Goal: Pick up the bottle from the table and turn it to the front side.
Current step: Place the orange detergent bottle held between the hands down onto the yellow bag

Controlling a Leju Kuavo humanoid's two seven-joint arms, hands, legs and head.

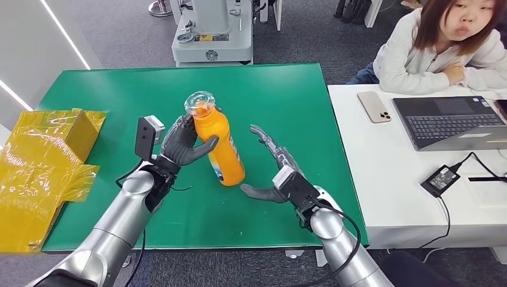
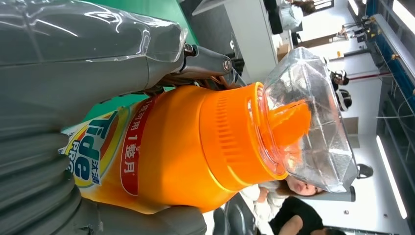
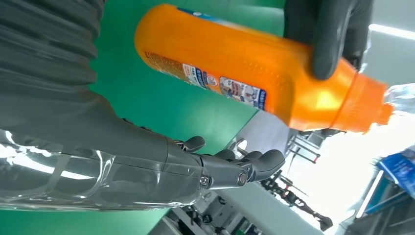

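The orange bottle [image 1: 222,146] is held tilted above the green table [image 1: 119,95], with its base off the mat and its neck leaning toward the far left. It is smooth glossy plastic with a rounded body, a ribbed orange collar and a clear faceted cap [image 1: 199,103] over an orange spout. In the left wrist view the bottle [image 2: 186,147] shows a label with a red band and blue letters; in the right wrist view the bottle [image 3: 254,73] shows a side with small printed panels.

The left hand [image 1: 184,145] grasps the bottle at its upper body: the thick grey thumb lies across the near side and the dark fingers wrap behind it. The hand has a matte rubber look, and a transparent film covers part of it in the left wrist view.

The right hand [image 1: 276,173] is released and holds nothing. Its fingers [image 1: 263,136] are stretched forward, apart from each other, and the thumb points toward the bottle base, near it but not touching. In the right wrist view the right hand [image 3: 147,161] shows metal joints with small screws.

The table surface is a flat, slightly fuzzy green mat. A box covered in shiny yellow tape lies at its left edge. On the white desk [image 1: 388,179] to the right are a phone [image 1: 374,106], a laptop [image 1: 451,122] and a black power adapter [image 1: 440,178]. A person [image 1: 442,45] sits behind that desk.
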